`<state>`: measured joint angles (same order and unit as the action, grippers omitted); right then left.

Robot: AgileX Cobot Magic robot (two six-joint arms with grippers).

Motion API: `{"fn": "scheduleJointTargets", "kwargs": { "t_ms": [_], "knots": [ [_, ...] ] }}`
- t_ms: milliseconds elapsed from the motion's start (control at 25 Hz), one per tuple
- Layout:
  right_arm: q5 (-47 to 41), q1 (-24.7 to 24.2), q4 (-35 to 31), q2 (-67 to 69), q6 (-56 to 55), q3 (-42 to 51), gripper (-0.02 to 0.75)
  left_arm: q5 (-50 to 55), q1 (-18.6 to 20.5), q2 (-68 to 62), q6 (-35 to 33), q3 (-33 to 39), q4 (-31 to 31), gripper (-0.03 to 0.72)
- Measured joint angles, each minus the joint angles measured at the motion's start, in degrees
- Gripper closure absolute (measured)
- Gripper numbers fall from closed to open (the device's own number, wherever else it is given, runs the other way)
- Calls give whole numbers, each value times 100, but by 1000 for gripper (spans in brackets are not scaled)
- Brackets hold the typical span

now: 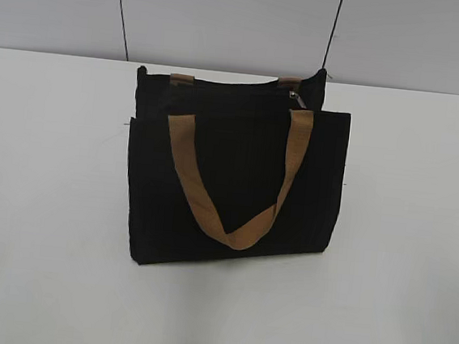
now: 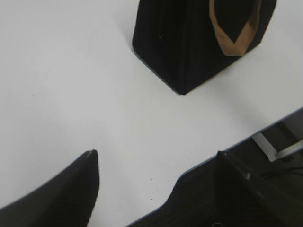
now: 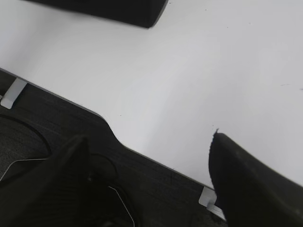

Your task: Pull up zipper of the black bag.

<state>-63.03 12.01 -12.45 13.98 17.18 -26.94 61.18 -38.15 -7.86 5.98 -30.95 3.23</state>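
The black bag point(image 1: 237, 181) stands upright in the middle of the white table, its tan handle point(image 1: 244, 230) hanging down the front. The zipper point(image 1: 222, 80) runs along the top edge, with a small silvery pull tab point(image 1: 300, 100) near the right end. Neither gripper shows in the exterior view. In the left wrist view my left gripper point(image 2: 156, 153) is open and empty over the table's near edge, far from the bag point(image 2: 180, 42). In the right wrist view my right gripper point(image 3: 149, 137) is open and empty, with only a corner of the bag point(image 3: 118, 9) at the top.
The white table point(image 1: 47, 203) spreads around the bag. Its front edge point(image 2: 265, 127) and a dark base below it show in both wrist views. A grey panelled wall point(image 1: 228, 17) stands behind the table.
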Motion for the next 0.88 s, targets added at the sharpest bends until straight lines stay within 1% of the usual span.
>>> {"fn": "scheduleJointTargets", "kwargs": {
  "t_ms": [80,160,320,400,560,680,760,880],
  "knots": [
    [5,-127,-89,-44,0,0,142,0,344,0,0,0,0,122],
    [15,-398,-171,-207,0,0,142,-2,784,29,0,0,0,123],
    [26,-1146,-369,-844,2,2,142,-2,1854,182,0,0,0,141],
    [26,-1407,-392,-1194,2,2,142,-2,2385,255,0,0,0,152],
    [26,-1542,-423,-1438,9,6,142,-2,3234,506,0,0,0,168],
    [26,-1508,-429,-1443,9,6,142,-2,3626,779,0,0,0,172],
    [26,-1502,-436,-1443,9,6,142,-2,3706,816,0,0,5,174],
    [26,-1502,-443,-1443,9,6,142,-2,3724,816,0,7,1,174]
  ]
}}
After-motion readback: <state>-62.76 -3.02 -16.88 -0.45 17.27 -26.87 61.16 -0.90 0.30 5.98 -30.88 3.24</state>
